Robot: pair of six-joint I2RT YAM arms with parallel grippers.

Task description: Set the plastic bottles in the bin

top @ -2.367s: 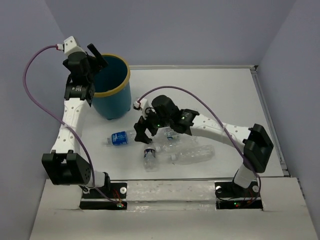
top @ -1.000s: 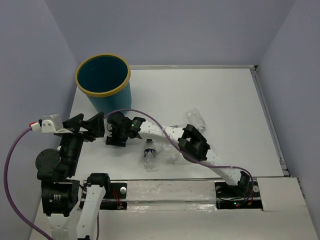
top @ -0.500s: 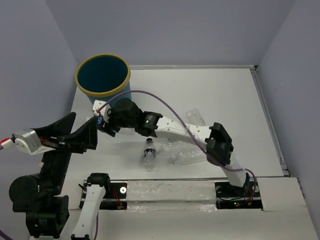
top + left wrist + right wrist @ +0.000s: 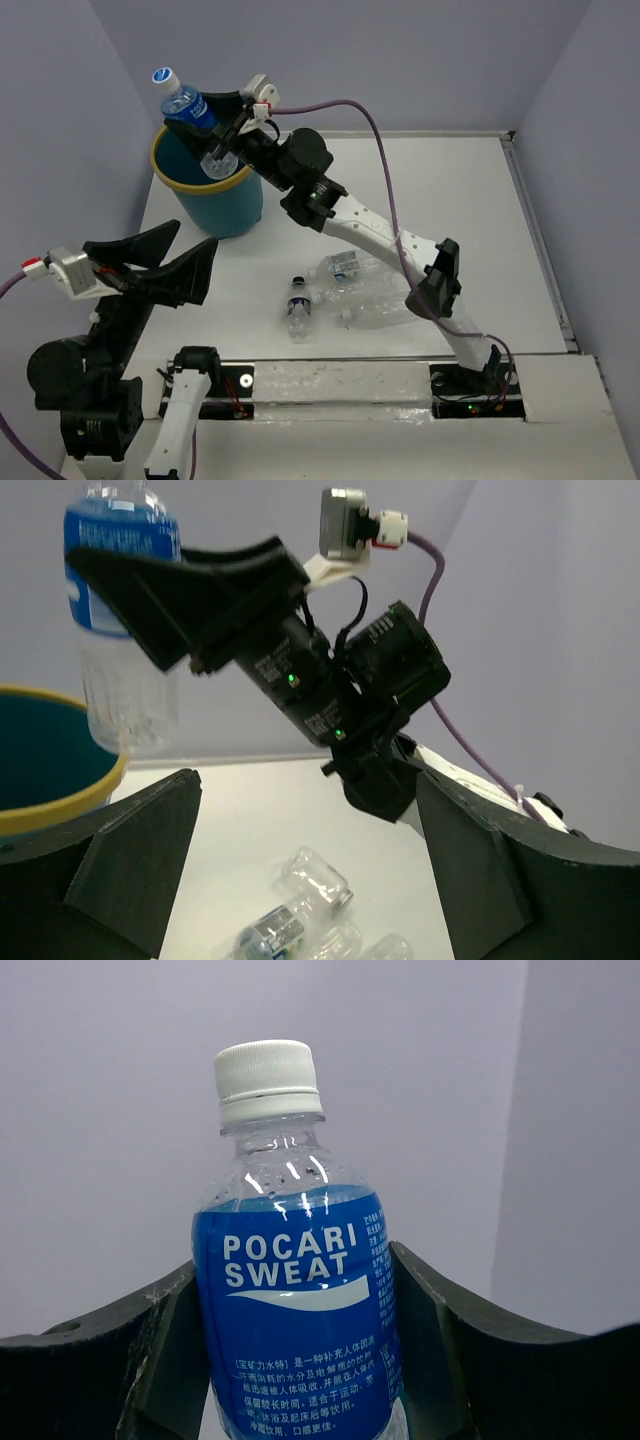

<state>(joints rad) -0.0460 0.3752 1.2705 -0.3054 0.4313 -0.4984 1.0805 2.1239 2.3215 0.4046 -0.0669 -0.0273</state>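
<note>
- My right gripper (image 4: 207, 128) was pinching the blue-labelled bottle (image 4: 189, 108), one finger on each side of its label.
- On the right wrist view the same bottle (image 4: 295, 1290) stood upright between the two black fingers (image 4: 100, 1370), with its white cap (image 4: 265, 1080) on top and "POCARI SWEAT" readable.
- From the top camera the bottle was tilted, cap up and to the left, base down over the bin (image 4: 222, 205).
- The base looked level with the yellow rim (image 4: 70, 795) on the left wrist view. I couldn't tell if it was just inside the opening or just above it.
- The bin sat at the far left corner of the table (image 4: 450, 200), upright, teal walls.
- My left gripper (image 4: 193, 238) was raised over the near left of the table with its jaws spread wide and nothing between them.
- Its fingers (image 4: 130, 860) framed the left wrist view, facing the right arm and the bin.
- Five more bottles lay on the table, near centre, well apart from the bin.
- The dark-capped bottle (image 4: 298, 310) was nearest the arm bases.
- The labelled clear bottle (image 4: 345, 267) lay on its side, just beyond it to the right.
- A plain clear bottle (image 4: 385, 310) lay on its side, touching or nearly touching the labelled one.
</note>
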